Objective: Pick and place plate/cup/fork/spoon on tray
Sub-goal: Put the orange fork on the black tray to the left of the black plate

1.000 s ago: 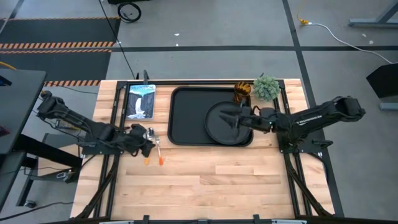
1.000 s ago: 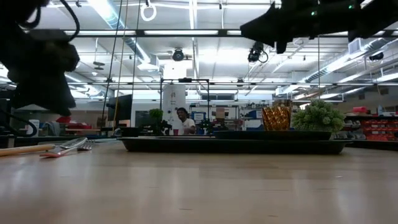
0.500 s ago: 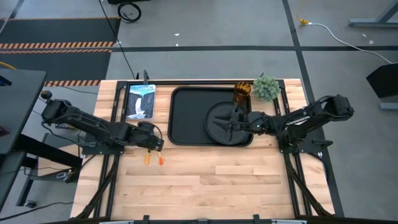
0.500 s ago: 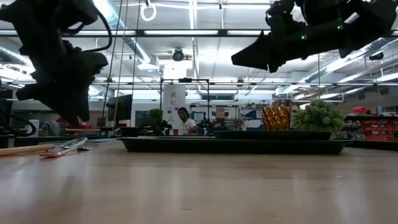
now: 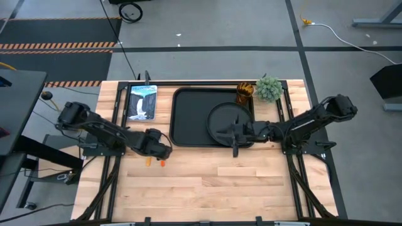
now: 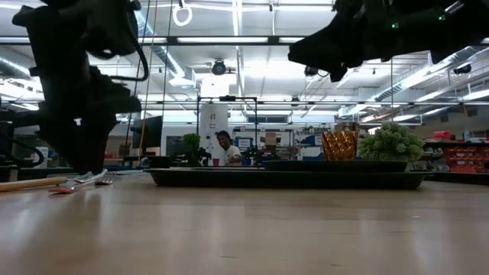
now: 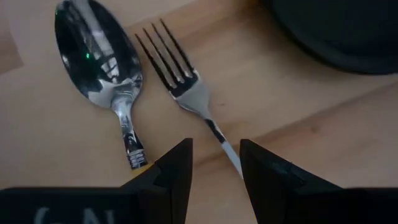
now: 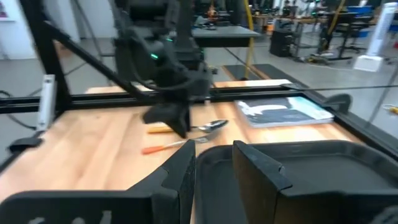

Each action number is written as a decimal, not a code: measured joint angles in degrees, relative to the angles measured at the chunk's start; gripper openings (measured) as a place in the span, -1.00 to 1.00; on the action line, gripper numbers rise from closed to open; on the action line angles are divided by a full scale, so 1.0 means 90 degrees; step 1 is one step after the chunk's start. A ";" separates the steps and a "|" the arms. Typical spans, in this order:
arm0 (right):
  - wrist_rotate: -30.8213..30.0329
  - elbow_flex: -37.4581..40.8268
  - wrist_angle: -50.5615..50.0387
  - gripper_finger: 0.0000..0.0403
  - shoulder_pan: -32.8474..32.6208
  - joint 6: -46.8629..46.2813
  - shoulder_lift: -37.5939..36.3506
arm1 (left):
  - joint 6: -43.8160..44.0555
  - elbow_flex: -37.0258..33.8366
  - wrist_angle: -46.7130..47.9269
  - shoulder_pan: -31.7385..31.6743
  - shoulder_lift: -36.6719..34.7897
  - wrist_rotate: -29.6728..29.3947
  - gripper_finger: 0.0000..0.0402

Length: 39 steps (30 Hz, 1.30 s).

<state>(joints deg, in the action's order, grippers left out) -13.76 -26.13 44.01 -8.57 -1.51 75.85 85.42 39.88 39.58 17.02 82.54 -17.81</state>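
The round black plate (image 5: 227,120) lies in the right half of the black tray (image 5: 188,119). The amber cup (image 5: 245,93) stands at the tray's far right corner; inside the rim or outside, I cannot tell. The spoon (image 7: 99,59) and the fork (image 7: 180,78) lie side by side on the table left of the tray, their orange handles (image 5: 155,162) pointing to the near edge. My left gripper (image 7: 214,165) is open just above them, its fingers on either side of the fork's neck. My right gripper (image 5: 232,137) is open and empty above the plate's near edge.
A green plant (image 5: 269,88) stands right of the cup at the far edge. A book (image 5: 142,102) lies left of the tray at the far edge. The near half of the wooden table (image 5: 207,182) is bare. A person (image 6: 224,149) shows far off in the room.
My left gripper has gone down, over the fork and spoon. My right gripper has drawn from over the plate's middle toward the table's near edge. The plate, cup, fork and spoon have stayed in place.
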 joint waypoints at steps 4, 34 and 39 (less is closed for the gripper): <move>0.0000 0.0000 -0.0034 -0.43 -0.0309 -0.0052 0.0000 | 0.0120 0.0000 -0.0138 0.0000 0.0288 -0.0001 -0.30; -0.0031 0.0000 -0.0044 -0.43 -0.1169 -0.0272 0.0002 | 0.0144 0.0011 -0.0415 -0.0039 0.0598 0.0483 -0.95; -0.0031 0.0000 -0.0056 -0.43 -0.1167 -0.0317 0.0002 | 0.0155 0.0013 -0.0280 -0.0018 0.0206 0.0848 -0.90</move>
<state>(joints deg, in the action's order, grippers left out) -14.04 -26.13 43.50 -19.07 -4.36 75.88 86.81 40.00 37.06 16.86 84.39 -10.17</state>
